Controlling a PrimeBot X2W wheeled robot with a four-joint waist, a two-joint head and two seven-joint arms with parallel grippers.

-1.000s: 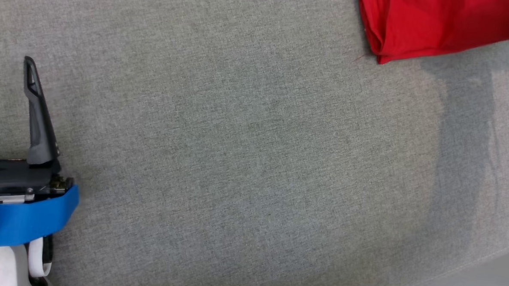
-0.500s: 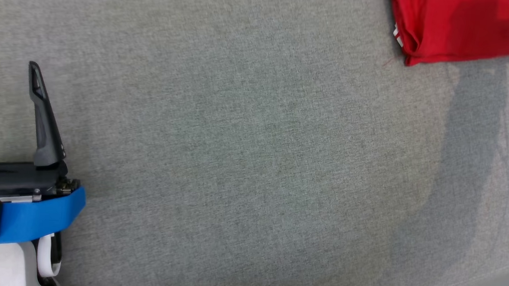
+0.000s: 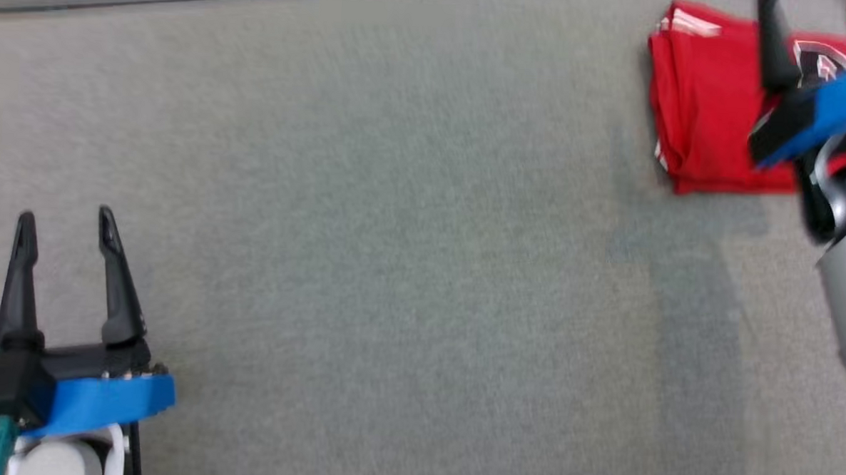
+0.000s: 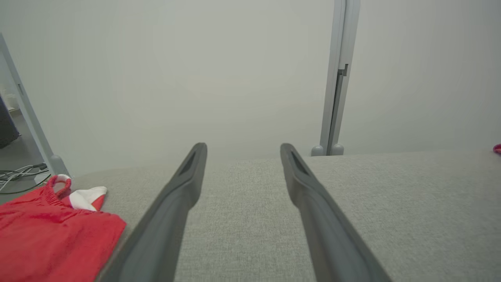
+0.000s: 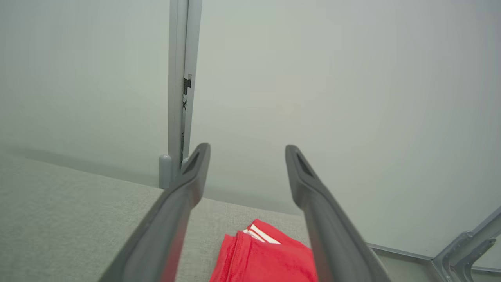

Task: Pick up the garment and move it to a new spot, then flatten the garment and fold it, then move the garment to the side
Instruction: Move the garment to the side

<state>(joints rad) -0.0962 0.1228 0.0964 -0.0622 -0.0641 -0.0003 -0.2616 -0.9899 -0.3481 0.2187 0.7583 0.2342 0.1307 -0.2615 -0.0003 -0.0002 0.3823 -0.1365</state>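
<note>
Tabletop [image 3: 393, 265]: covered in grey woven cloth.
Garment [image 3: 707, 114]: red, folded, white-striped at one edge, laid beneath the right fingers [image 5: 176, 211].
Left fingers [image 3: 117, 288]: held apart.
Right fingers: held apart, nothing clamped.

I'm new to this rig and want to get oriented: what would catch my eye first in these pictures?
The folded red garment at the far right of the grey table stands out at once, with the open right hand poised over it. The left hand, also open, sits at the near left over bare grey surface.
</note>
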